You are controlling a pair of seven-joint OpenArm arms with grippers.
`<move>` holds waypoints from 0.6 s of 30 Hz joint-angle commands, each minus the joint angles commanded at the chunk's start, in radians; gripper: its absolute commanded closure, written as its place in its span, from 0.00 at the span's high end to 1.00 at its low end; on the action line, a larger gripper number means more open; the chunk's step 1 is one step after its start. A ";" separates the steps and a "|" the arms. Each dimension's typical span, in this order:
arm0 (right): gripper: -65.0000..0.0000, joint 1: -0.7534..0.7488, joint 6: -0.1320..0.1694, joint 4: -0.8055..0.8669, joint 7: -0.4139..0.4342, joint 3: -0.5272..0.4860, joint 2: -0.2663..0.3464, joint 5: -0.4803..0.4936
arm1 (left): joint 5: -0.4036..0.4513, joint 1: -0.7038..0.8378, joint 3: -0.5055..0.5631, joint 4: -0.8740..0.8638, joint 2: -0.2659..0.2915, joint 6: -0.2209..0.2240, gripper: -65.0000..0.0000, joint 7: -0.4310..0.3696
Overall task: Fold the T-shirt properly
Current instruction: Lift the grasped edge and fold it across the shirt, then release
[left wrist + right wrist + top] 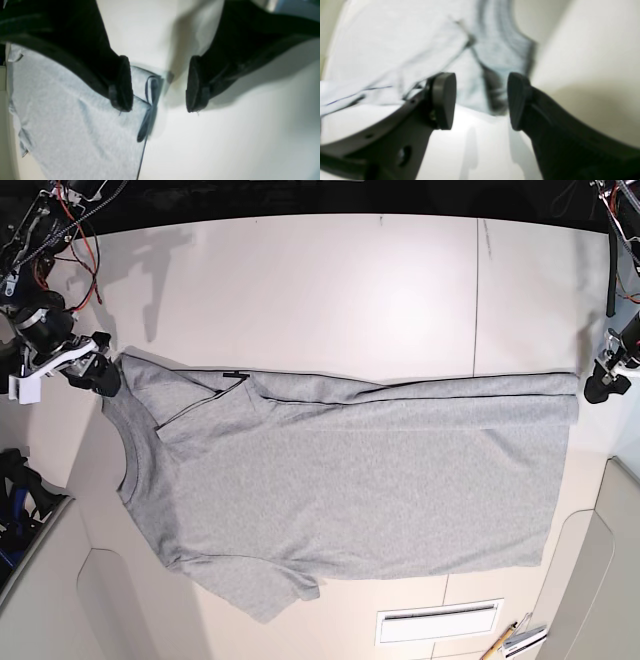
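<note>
Now the T-shirt [340, 480] lies spread on the white tabletop [320, 280], its far long edge folded over into a band, neck toward the right arm's side. The right gripper [482, 101] hangs by the shoulder corner, fingers apart and empty. The left gripper [159, 83] sits at the hem corner, fingers apart, holding nothing.

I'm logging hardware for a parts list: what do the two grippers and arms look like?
Both the left gripper and right gripper are matte black with curved fingers ending in flat oval pads. In the base view, red and black cables run along the arms.
</note>
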 joint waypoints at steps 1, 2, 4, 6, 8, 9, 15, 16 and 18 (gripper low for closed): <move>0.49 0.000 -0.001 -0.003 0.003 0.005 0.000 -0.003 | 0.003 0.005 0.000 0.000 0.000 0.000 0.71 0.000; 0.49 0.000 -0.001 -0.008 0.005 0.005 0.000 -0.009 | 0.007 0.011 0.000 0.000 0.000 0.000 0.73 0.000; 0.49 0.000 -0.001 -0.033 0.011 0.005 0.000 -0.011 | 0.011 0.016 0.000 0.000 0.003 0.000 0.73 0.000; 0.49 0.003 -0.009 -0.072 0.044 0.005 0.001 -0.045 | 0.027 0.015 0.000 0.000 0.011 0.000 0.73 -0.008; 0.49 0.003 -0.021 -0.133 0.105 0.005 0.006 -0.080 | 0.057 0.015 0.000 0.000 0.027 0.000 0.73 -0.029; 0.49 0.004 -0.021 -0.167 0.117 0.005 0.014 -0.079 | 0.081 0.015 0.001 0.000 0.037 0.000 0.73 -0.047; 0.49 0.008 -0.004 -0.262 0.129 0.002 0.019 -0.023 | 0.105 0.015 0.024 -0.001 0.086 0.000 0.73 -0.061; 0.49 0.009 -0.005 -0.262 0.130 -0.005 0.019 -0.023 | 0.109 0.015 0.036 -0.001 0.090 0.000 0.73 -0.061; 0.49 0.009 -0.005 -0.262 0.130 -0.031 0.019 -0.023 | 0.130 0.015 0.067 -0.001 0.093 0.000 0.73 -0.075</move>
